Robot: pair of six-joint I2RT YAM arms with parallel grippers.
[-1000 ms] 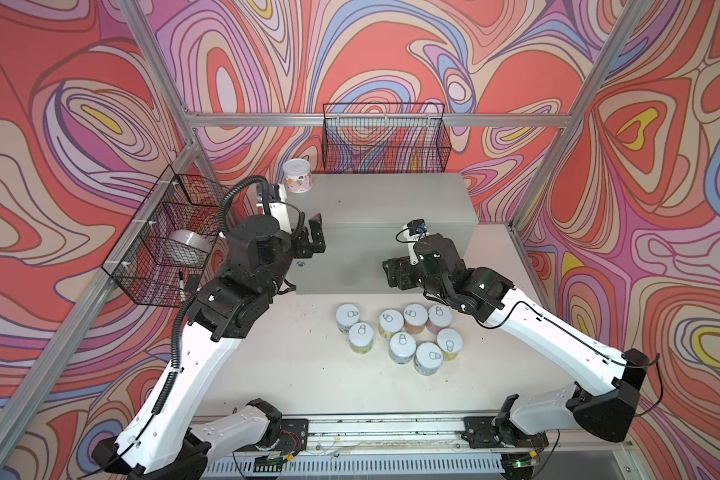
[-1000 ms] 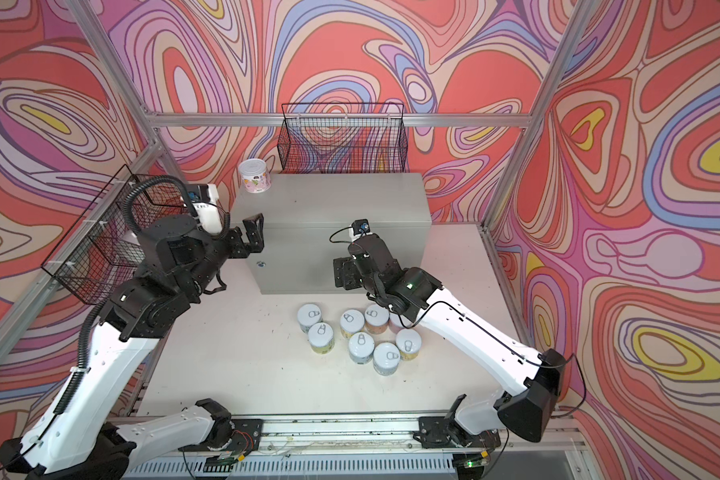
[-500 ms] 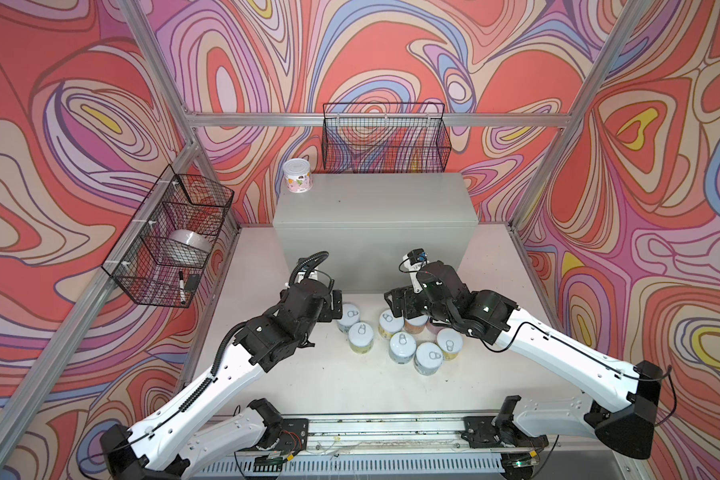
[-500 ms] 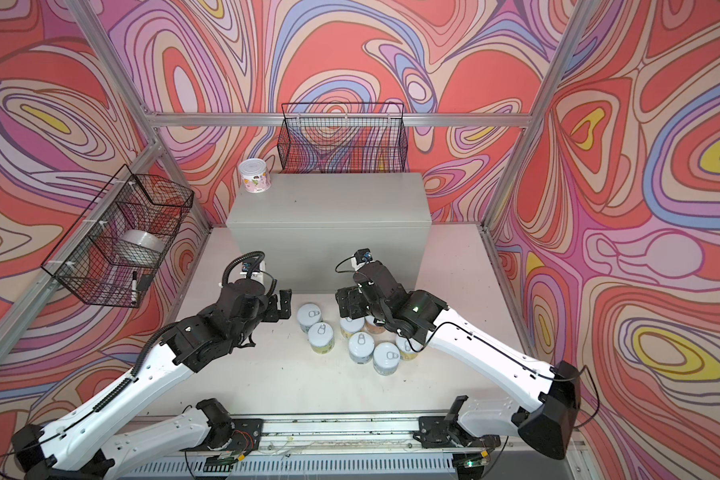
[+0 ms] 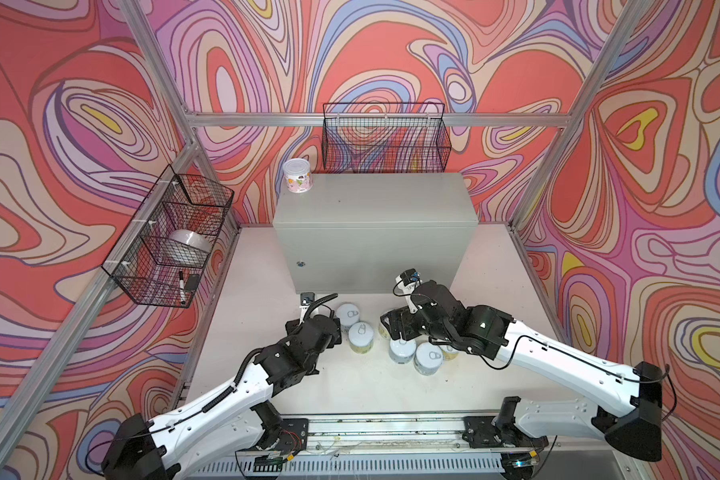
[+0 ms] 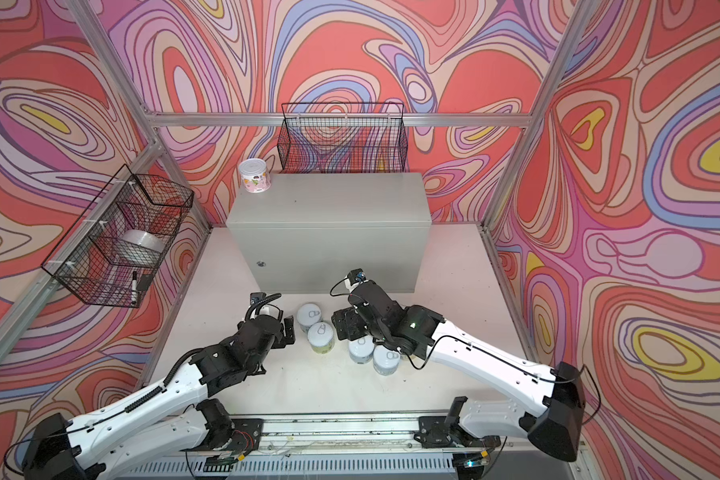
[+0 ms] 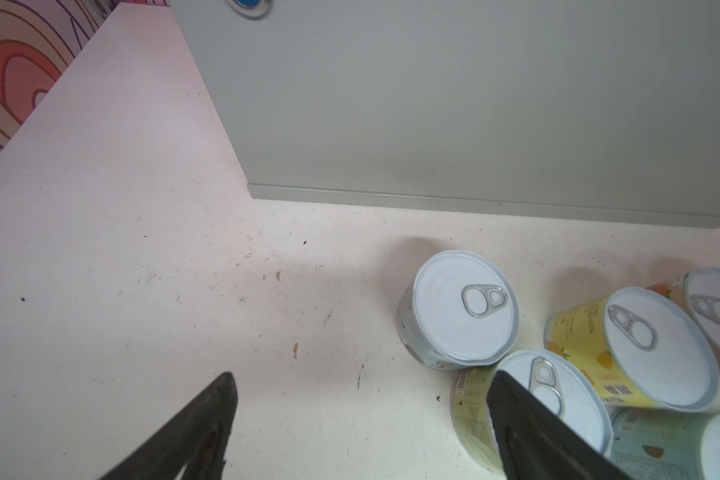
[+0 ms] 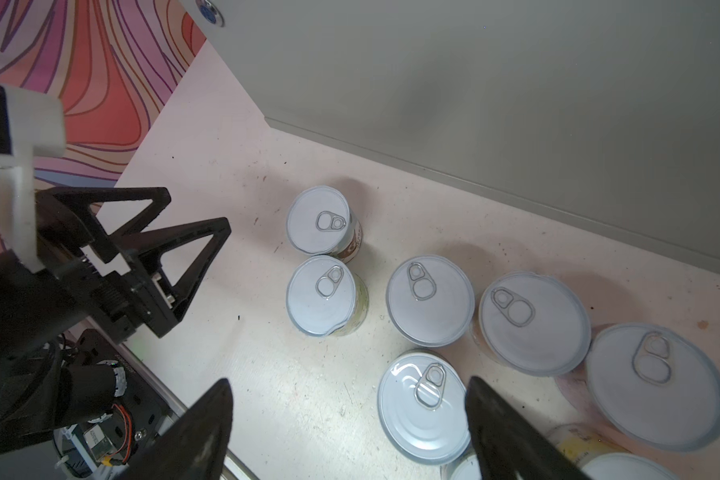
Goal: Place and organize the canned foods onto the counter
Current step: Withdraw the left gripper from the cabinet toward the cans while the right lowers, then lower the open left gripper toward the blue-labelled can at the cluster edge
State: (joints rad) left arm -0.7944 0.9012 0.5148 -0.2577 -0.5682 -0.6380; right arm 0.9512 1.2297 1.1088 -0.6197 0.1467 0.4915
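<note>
Several canned foods stand in a cluster on the table in front of the grey counter [image 5: 375, 216] [image 6: 329, 216], among them a blue-grey can [image 5: 348, 312] [image 7: 462, 307] and a yellow-green can [image 5: 361, 336] [image 7: 470, 411]. One pink can [image 5: 298, 175] [image 6: 254, 176] stands on the counter's back left corner. My left gripper [image 5: 335, 326] [image 7: 360, 376] is open, low at the cluster's left side, with bare table between its jaws. My right gripper [image 5: 395, 328] [image 8: 348, 381] is open above the cluster, and a silver-lidded can [image 8: 422, 405] lies just inside one finger.
A black wire basket [image 5: 171, 237] with a tape roll and a marker hangs on the left frame. A second wire basket [image 5: 385, 139] hangs behind the counter. The arms' base rail [image 5: 371, 432] runs along the table's front edge.
My left arm came down from the counter's height toward the table beside the cans, its jaws a little narrower. My right gripper sank lower over the cluster.
</note>
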